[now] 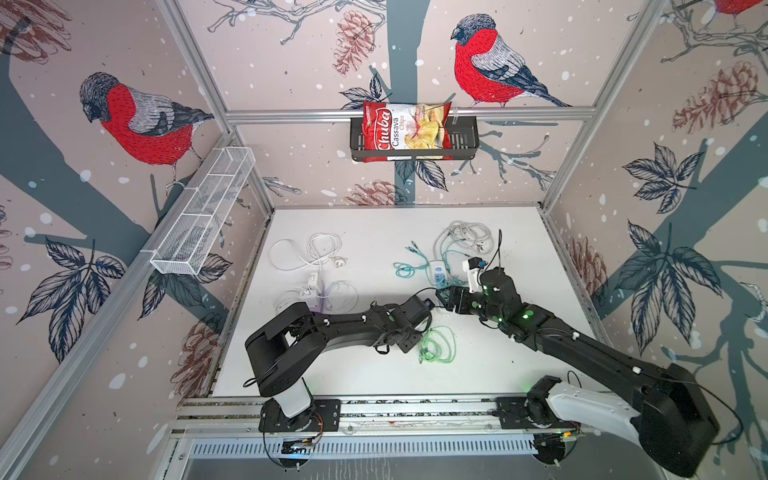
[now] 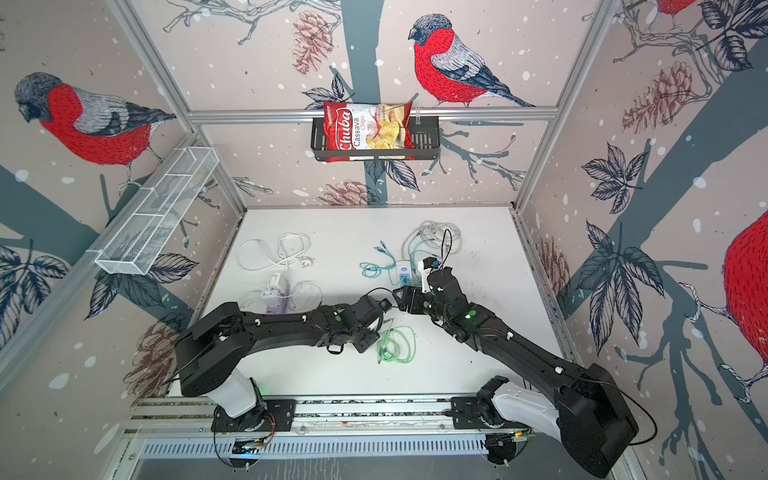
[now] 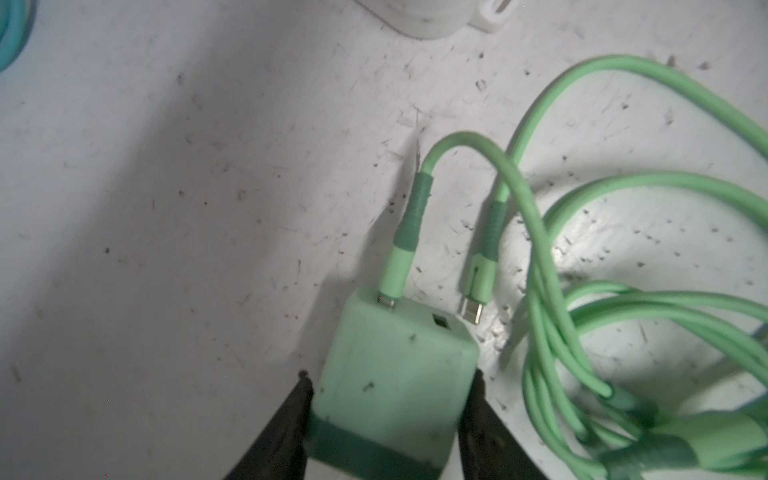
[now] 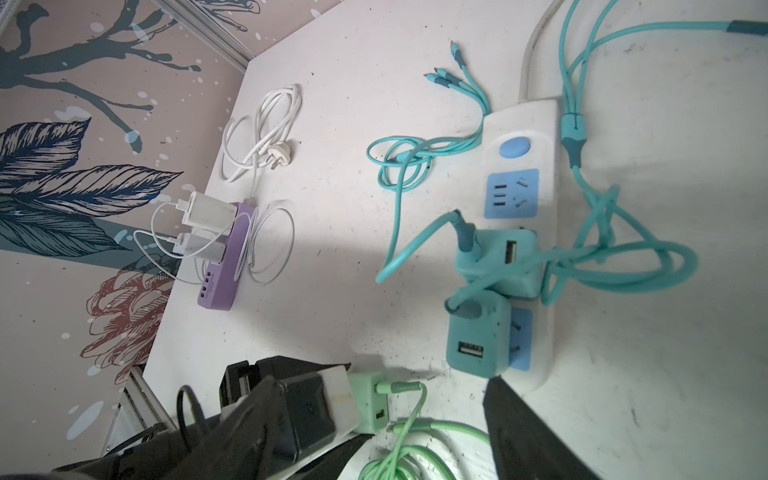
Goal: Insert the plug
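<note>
Gripping one green charger, the left gripper points its ports at the strip with two teal chargers; right gripper gapes empty.

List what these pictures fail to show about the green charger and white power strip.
- Left gripper: left wrist view doesn't show how hard its fingers press the green charger.
- Charger's prongs: cut off by that view's bottom edge; covered by the gripper in the right wrist view.
- Both top views: arms hide the charger.
- White power strip, nearest socket: partly covered by a teal charger, right wrist view.
</note>
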